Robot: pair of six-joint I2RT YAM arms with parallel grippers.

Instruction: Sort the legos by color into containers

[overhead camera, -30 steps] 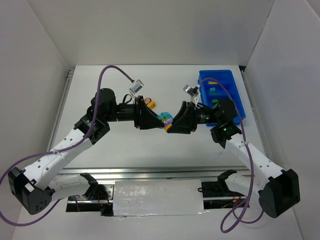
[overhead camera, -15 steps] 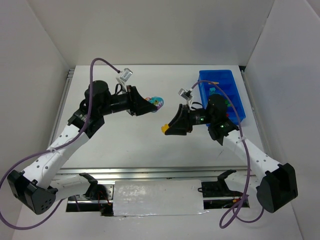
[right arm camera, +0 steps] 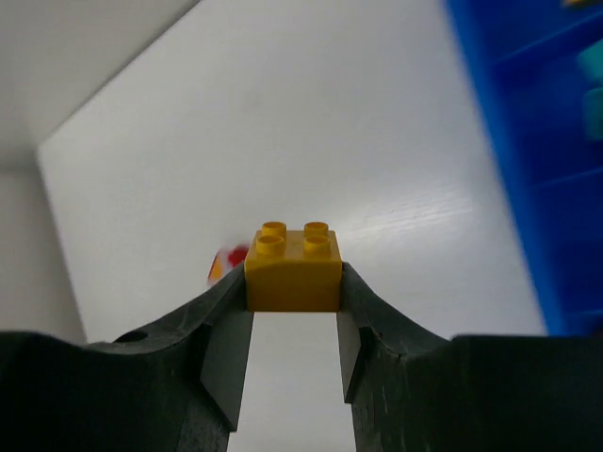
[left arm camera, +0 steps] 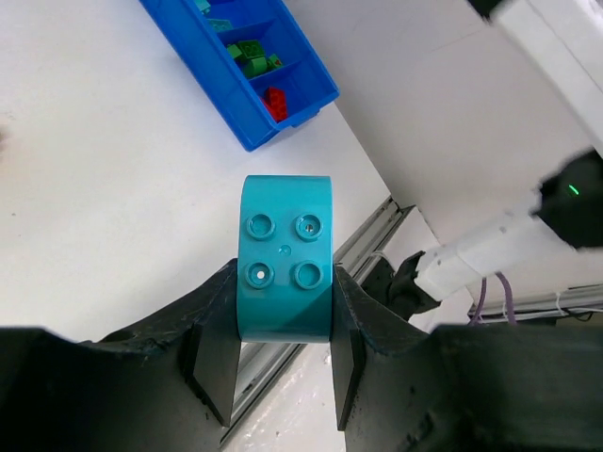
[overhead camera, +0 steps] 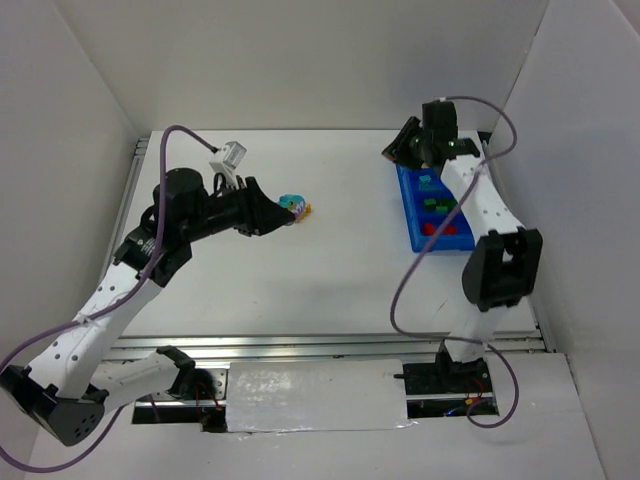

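My left gripper is shut on a teal lego, held off the table left of centre; its studs face the left wrist camera. My right gripper is shut on a yellow lego and hangs by the far left corner of the blue bin. The bin's compartments hold teal legos, green legos and red legos. A small red and yellow lego clump lies on the table just right of the left gripper.
White walls close in the table on the left, back and right. A metal rail runs along the near edge. The right arm's purple cable loops over the table beside the bin.
The left arm has drawn back to the left with the teal lego. The right arm has swung from the table's middle to the bin's far end, carrying the yellow lego.
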